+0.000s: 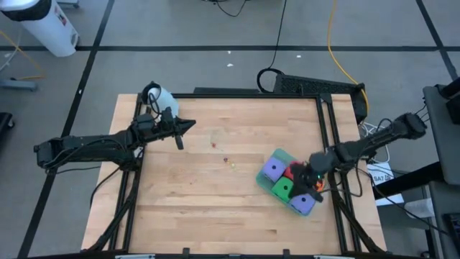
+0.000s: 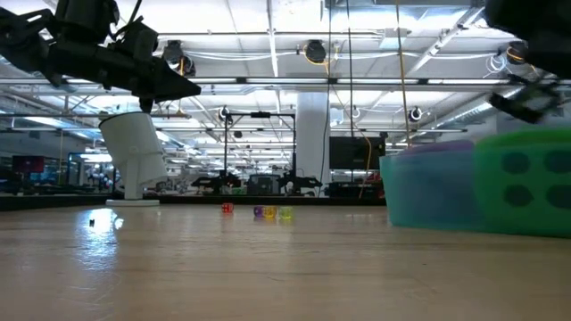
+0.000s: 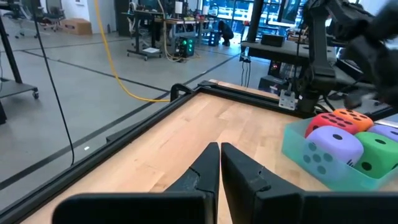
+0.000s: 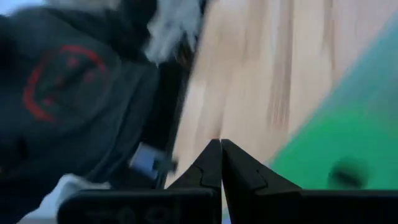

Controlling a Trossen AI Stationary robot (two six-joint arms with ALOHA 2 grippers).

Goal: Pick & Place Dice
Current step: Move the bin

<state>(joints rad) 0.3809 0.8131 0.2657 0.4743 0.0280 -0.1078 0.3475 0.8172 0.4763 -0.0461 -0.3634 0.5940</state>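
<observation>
In the low view, the nearest objects are the green die (image 2: pixel 526 192) and one purple-blue die (image 2: pixel 428 187), both large at the right edge of the wooden table (image 2: pixel 268 267). The high view locates them in the translucent green tray (image 1: pixel 267 184) at the table's right side. The tray holds five dice packed together: a purple-blue die (image 1: pixel 272 169) at its upper-left end, the green die (image 1: pixel 282 188) below it, the red die (image 1: pixel 295 171) beside them, a second purple-blue die (image 1: pixel 304 204) at the lower-right end, and the orange die (image 1: pixel 316 188), which is mostly covered by the arm.

The right gripper (image 1: pixel 310 178) sits directly over the tray's right portion, above the red and orange dice. Its fingers (image 4: pixel 208 167) are pressed together with nothing between them (confirmed in the right wrist view, where green shows only at the lower right).

The left gripper (image 1: pixel 188 125) waits over the table's upper-left area, well apart from the tray. Its fingers (image 3: pixel 205 168) are also closed and empty; the left wrist view looks across bare wood toward the tray.

Several tiny coloured items (image 2: pixel 257 211) lie on the table's middle (too small to identify).

Beyond the far table edge stands a white cylindrical object (image 2: pixel 134 156).
</observation>
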